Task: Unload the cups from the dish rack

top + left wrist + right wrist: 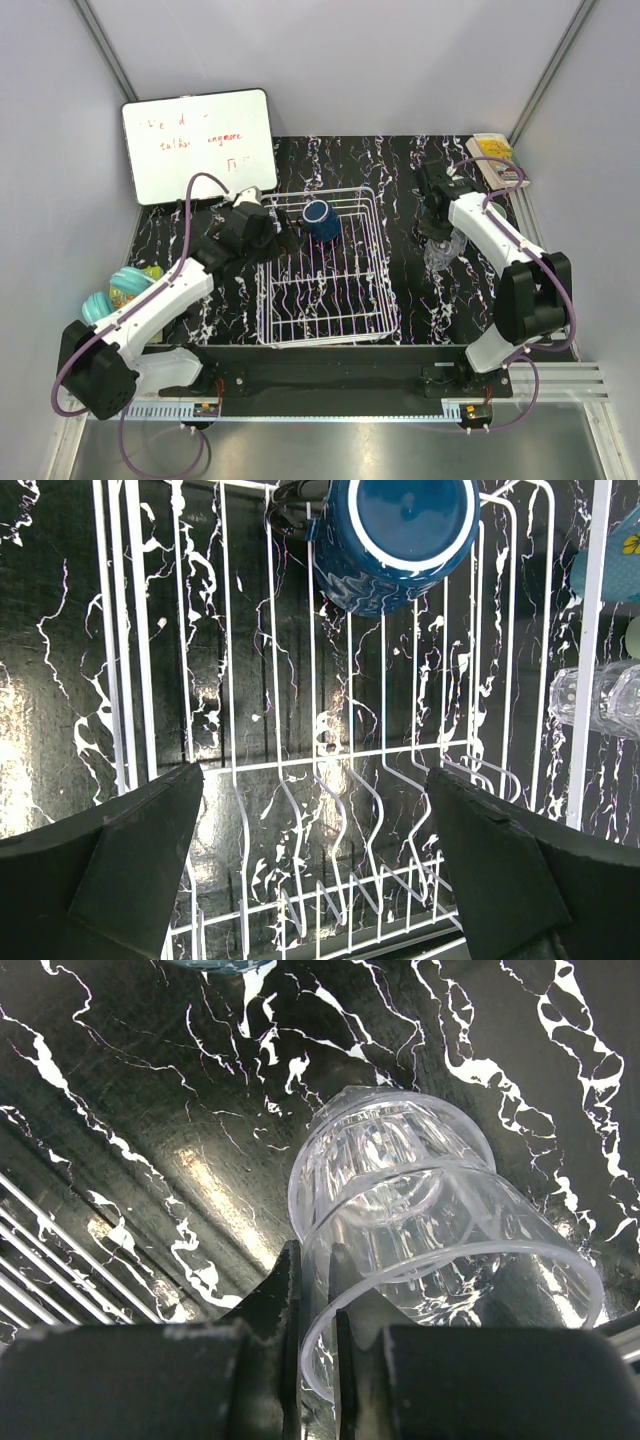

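The white wire dish rack (320,300) stands mid-table. A dark navy mug (322,220) stands upside down at the rack's far end; it also shows at the top of the left wrist view (395,535). My left gripper (268,228) hovers open and empty over the rack's far left part (315,780), short of the mug. My right gripper (440,228) is right of the rack, shut on the rim of a clear glass (420,1190), one finger (290,1280) outside and one inside. A light blue mug (612,565) and clear glass (600,695) show beyond the rack's right side.
Two turquoise ribbed round things (115,290) sit at the left table edge beside my left arm. A whiteboard (200,145) leans at the back left. A yellow box (497,160) lies at the back right corner. Walls close in on both sides.
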